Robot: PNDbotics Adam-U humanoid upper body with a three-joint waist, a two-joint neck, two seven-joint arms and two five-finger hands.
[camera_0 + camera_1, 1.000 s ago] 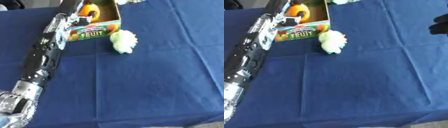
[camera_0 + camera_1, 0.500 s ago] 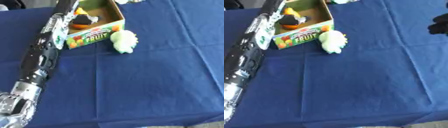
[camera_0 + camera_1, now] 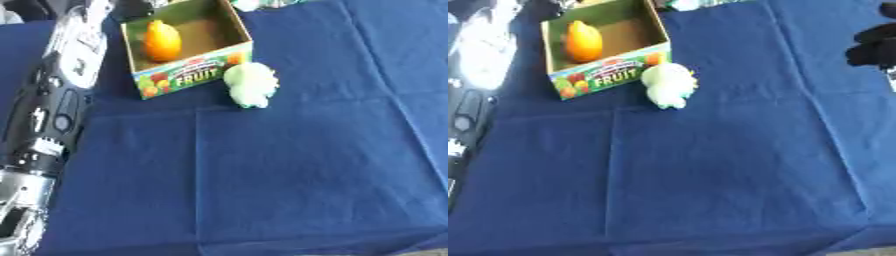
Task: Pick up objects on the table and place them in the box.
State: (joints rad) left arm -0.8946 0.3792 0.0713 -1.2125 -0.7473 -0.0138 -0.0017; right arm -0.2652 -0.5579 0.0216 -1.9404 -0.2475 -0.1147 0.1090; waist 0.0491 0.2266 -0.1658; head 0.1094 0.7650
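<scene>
At upper left I see the open cardboard fruit-print box [image 3: 188, 75] on the blue tablecloth [image 3: 289, 165], an orange fruit-shaped object [image 3: 163, 40] inside it. A pale green plush toy [image 3: 251, 84] touches its front right corner. My left arm [image 3: 52, 110] runs up the left edge, its hand hidden. My right hand [image 3: 874, 42] shows dark at upper right; I cannot tell its fingers' state.

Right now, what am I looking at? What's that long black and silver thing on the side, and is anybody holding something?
That long thing is a robot's left arm, reaching up along the left side; its hand is hidden past the top edge. Both pictures come from two camera eyes in the robot's head, looking down at a table with a blue cloth. On it stands a cardboard fruit box with an orange fruit lying inside. A pale green soft toy lies right beside the box. The dark shape at the right edge is the robot's right hand, holding nothing I can see.
</scene>
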